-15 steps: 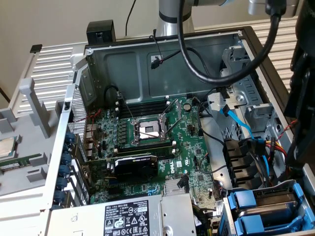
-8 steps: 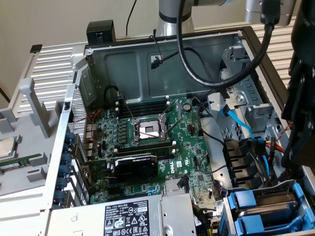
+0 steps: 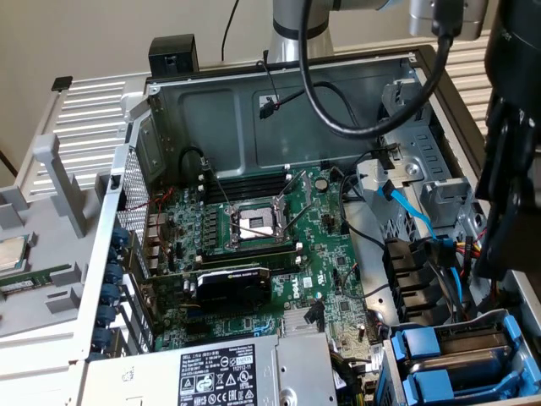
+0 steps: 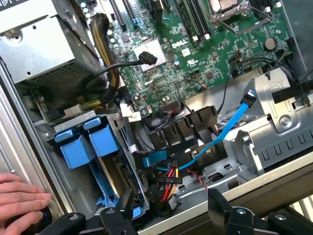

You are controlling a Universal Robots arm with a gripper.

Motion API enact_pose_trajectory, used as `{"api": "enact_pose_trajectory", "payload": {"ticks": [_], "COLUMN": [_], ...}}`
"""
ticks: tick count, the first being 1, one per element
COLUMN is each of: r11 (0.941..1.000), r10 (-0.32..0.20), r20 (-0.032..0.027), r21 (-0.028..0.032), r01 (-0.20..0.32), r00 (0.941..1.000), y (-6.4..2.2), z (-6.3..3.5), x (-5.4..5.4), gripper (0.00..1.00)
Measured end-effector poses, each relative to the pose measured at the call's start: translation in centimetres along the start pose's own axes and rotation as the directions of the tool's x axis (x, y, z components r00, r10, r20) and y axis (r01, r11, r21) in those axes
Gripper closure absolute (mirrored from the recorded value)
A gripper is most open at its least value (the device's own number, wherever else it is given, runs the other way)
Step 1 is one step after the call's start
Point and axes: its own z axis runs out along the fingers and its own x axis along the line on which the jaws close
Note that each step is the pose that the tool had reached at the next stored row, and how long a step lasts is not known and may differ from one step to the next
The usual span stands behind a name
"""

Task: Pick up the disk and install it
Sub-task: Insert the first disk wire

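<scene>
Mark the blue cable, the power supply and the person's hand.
blue cable [image 4: 229,126]: wrist view, middle of its run.
power supply [image 3: 224,372]: exterior view, on its label.
hand [image 4: 19,200]: wrist view, middle of the fingers.

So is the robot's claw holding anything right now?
No, nothing is held. The gripper is open and empty, near the blue drive carriers in the computer case.

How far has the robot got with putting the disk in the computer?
Not far. Done: nothing visible. In hand: the black two-fingered gripper is open and empty, hovering near the blue plastic drive carriers in the open grey metal computer case. Left: both the picking up and the installing. A person's hand rests beside the case.
</scene>
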Motion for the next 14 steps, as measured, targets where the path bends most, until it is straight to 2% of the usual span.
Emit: {"api": "enact_pose_trajectory", "payload": {"ticks": [2,3,8,12,14], "r11": [0.9999,0.9999,0.9998,0.9991,0.9985], "r10": [-0.001,-0.002,0.005,0.034,0.047], "r20": [-0.0117,-0.0154,-0.0152,-0.0139,-0.0139], "r21": [0.0131,0.0152,0.0193,0.0270,0.0287], "r01": [0.001,0.002,-0.005,-0.033,-0.047], "r00": [0.9999,0.9999,0.9999,0.9993,0.9988], "y": [0.11,0.19,0.70,0.81,0.91], "z": [0.05,0.14,0.78,1.14,1.39], "x": [-0.2,-0.3,-0.4,-0.4,-0.4], "gripper": [0.29,0.29,0.29,0.29,0.29]}}
